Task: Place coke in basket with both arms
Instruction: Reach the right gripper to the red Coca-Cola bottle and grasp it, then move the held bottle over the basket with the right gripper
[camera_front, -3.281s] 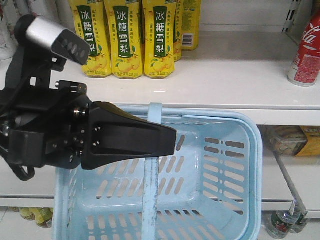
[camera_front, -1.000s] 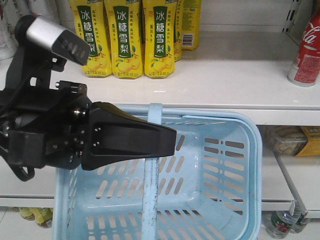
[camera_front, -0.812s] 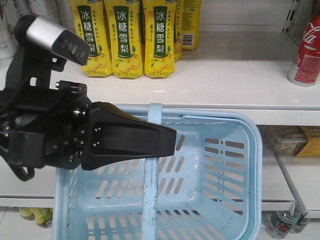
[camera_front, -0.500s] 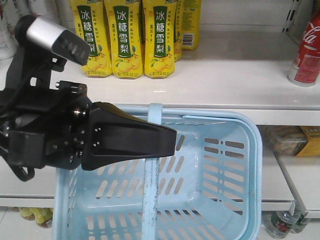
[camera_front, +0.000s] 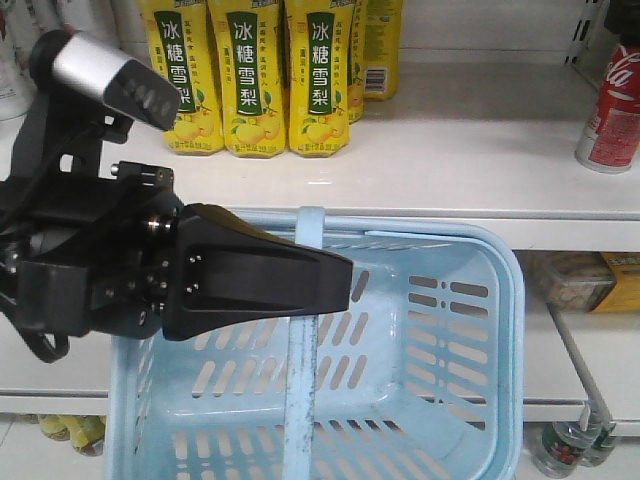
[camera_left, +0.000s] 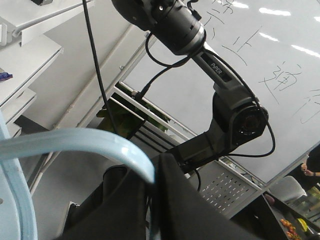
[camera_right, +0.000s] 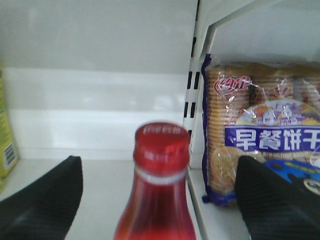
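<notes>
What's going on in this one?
The left hand is closed on the handle of the light blue basket, holding it up in front of the shelf. The right hand is open, its fingers either side of the coke, which stands on the shelf, not yet gripped. Nothing shows in the basket.

Yellow bottles (camera_front: 255, 80) read 冰糖雪梨, biscuit pack (camera_right: 260, 135) 早餐饼干, coke (camera_front: 612, 110) Coca-Cola.

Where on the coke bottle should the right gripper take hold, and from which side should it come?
I would grip the coke on its round body under the neck, coming level from the front of the shelf. It stands upright, and the open right gripper has one finger on each side. The biscuit pack stands close beside it.
</notes>
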